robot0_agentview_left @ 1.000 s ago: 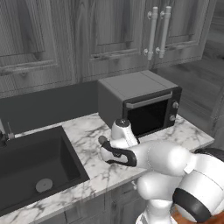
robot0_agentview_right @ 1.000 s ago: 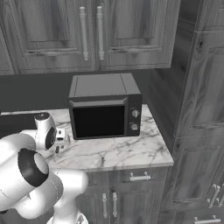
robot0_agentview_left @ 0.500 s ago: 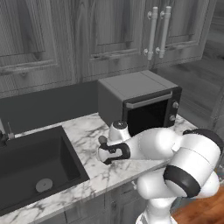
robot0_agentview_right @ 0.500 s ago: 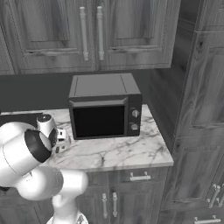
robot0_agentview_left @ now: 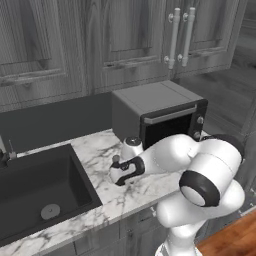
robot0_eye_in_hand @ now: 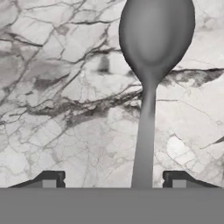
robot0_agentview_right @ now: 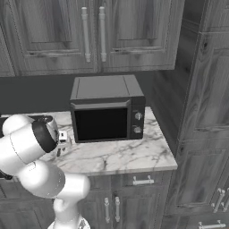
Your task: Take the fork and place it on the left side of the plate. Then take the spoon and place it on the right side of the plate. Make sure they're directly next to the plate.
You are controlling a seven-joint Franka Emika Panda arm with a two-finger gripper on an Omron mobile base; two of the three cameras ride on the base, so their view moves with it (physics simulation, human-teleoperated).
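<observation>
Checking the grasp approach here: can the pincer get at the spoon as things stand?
Probably yes. In the hand view the spoon lies on the marble counter, its handle running down between the two fingertips, with nothing lying in between. The pincer looks open around it.

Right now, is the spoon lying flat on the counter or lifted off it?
Lying flat on the counter. In the hand view the spoon runs up from between the hand's open fingertips over the marble counter, with nothing lifting it.

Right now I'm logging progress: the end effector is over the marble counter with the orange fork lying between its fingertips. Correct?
Not quite. The hand view shows the dark grey spoon lying between the fingertips, not the orange fork. The rest holds: the end effector is over the marble counter.
</observation>
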